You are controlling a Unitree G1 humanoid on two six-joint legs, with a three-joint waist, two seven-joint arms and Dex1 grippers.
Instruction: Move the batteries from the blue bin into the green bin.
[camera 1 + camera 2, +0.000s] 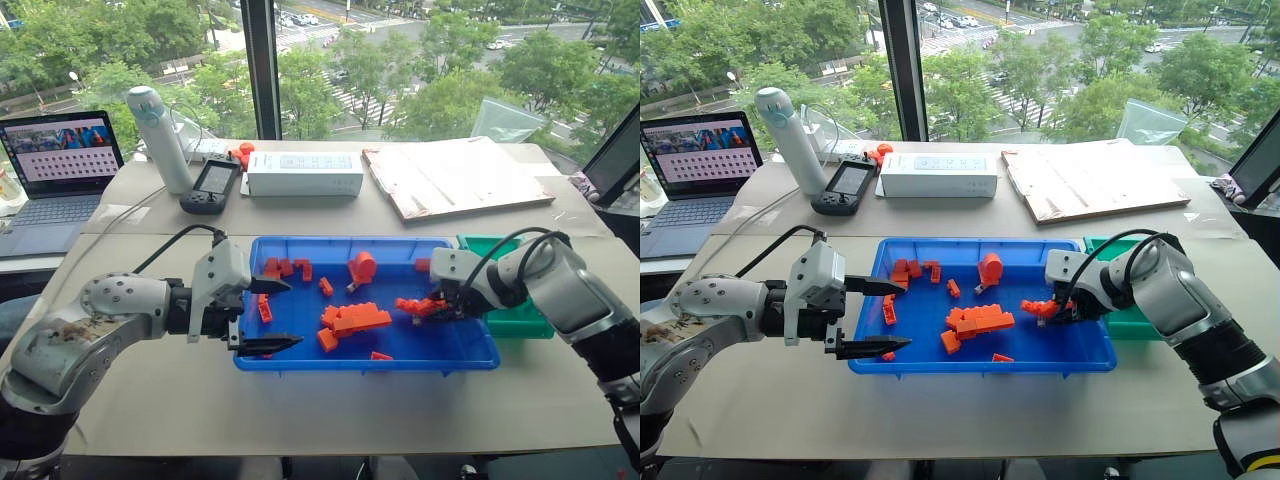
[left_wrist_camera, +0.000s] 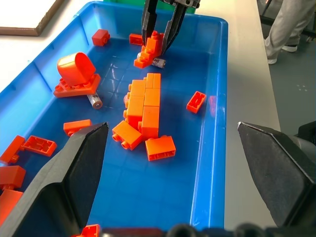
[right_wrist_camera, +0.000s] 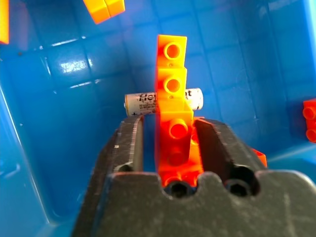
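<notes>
The blue bin (image 1: 350,241) holds several loose orange bricks and two batteries. One battery (image 3: 140,102) lies just past my right gripper's tips, partly hidden behind an orange brick stack (image 3: 172,74); it also shows in the left wrist view (image 2: 159,62). The other battery (image 2: 94,100) rests against an orange arch piece. My right gripper (image 1: 440,305) is down inside the bin's right end, shut on the orange brick stack. My left gripper (image 1: 286,314) hovers open and empty over the bin's left end. The green bin (image 1: 500,322) stands against the blue bin's right side.
Behind the bins lie a white box (image 1: 304,173), a handheld controller (image 1: 211,186), a white bottle (image 1: 160,136) and a flat board (image 1: 455,176). A laptop (image 1: 58,170) sits at the far left. A person's legs (image 2: 289,22) stand beyond the table.
</notes>
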